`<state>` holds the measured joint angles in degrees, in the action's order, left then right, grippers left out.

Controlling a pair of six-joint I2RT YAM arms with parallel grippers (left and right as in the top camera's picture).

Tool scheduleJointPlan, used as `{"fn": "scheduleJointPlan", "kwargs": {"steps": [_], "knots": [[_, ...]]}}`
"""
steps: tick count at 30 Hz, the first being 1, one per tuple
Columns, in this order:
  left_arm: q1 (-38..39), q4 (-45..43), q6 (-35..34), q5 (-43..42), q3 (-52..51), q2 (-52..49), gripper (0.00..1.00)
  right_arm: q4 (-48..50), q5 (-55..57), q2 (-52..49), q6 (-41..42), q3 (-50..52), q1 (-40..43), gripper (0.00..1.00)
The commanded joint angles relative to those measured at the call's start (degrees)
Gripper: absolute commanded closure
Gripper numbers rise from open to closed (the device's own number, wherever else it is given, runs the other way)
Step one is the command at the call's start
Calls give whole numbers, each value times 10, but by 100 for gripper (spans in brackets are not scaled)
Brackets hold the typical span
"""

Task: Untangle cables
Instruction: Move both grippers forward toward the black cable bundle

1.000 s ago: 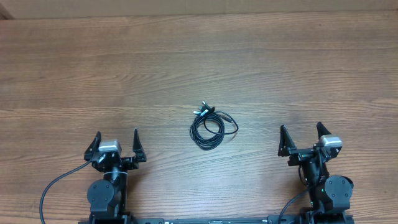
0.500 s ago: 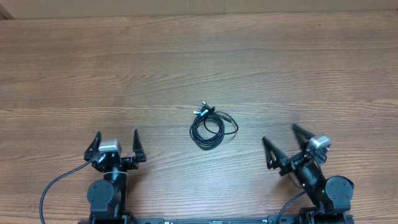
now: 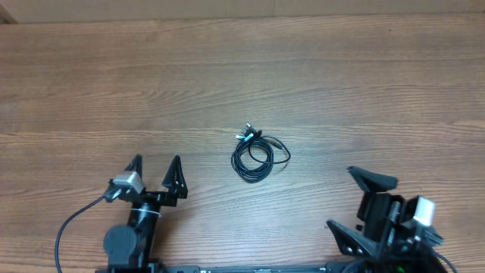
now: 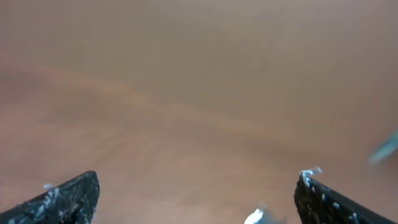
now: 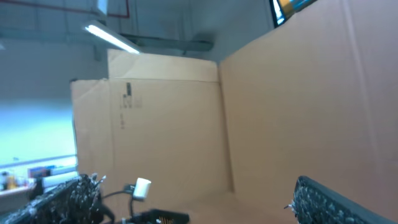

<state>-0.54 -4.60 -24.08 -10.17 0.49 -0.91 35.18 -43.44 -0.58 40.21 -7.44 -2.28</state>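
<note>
1. Only the overhead view is showing the cables [image 3: 254,155], lying coiled near the middle of the table [image 3: 242,68].
2. The right wrist view is facing cardboard walls [image 5: 286,106]; the left wrist view is showing blurred table and a cardboard wall.
3. The left gripper [image 3: 157,163] and right gripper [image 3: 356,206] are gaping wide, holding nothing.

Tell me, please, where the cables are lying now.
In the overhead view the cables lie coiled near the middle of the table, between the left gripper and the right gripper, touching neither.
</note>
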Motion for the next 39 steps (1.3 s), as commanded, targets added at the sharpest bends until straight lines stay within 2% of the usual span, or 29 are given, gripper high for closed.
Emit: {"fn": "scheduleJointPlan", "kwargs": {"steps": [1,3,6,8,12,18,21,25,28,31,35,39], "knots": [[-6,-66,-81,-85,20,6,0,-70,19,4,-65,-103,-2,0],[-6,-67,-66,-84,59,6,0,-195,23,-2,-154,-188,-2,0],[-6,0,-47,-84,145,-11,0,-388,54,-29,-282,-320,-2,0],[-6,61,-31,-99,217,-45,0,-514,100,-60,-339,-405,-2,0],[-6,213,48,-163,380,-165,0,-728,173,-152,-373,-542,-2,0],[-6,537,135,-189,647,-410,0,-956,157,-322,-373,-666,-3,0],[-6,634,136,-231,726,-509,0,-1005,96,-396,-373,-685,-3,0],[-6,699,133,-330,747,-603,1,-1034,-100,-474,-372,-684,-3,0],[-5,745,134,-332,747,-664,0,-1043,-126,-529,-372,-682,-3,0],[-5,770,135,-311,747,-721,0,-1080,-80,-585,-373,-682,-9,0],[-5,794,138,-264,747,-786,0,-1114,93,-664,-349,-681,-62,0],[-5,809,138,-235,747,-844,1,-1083,246,-754,-289,-681,-151,0]]}}
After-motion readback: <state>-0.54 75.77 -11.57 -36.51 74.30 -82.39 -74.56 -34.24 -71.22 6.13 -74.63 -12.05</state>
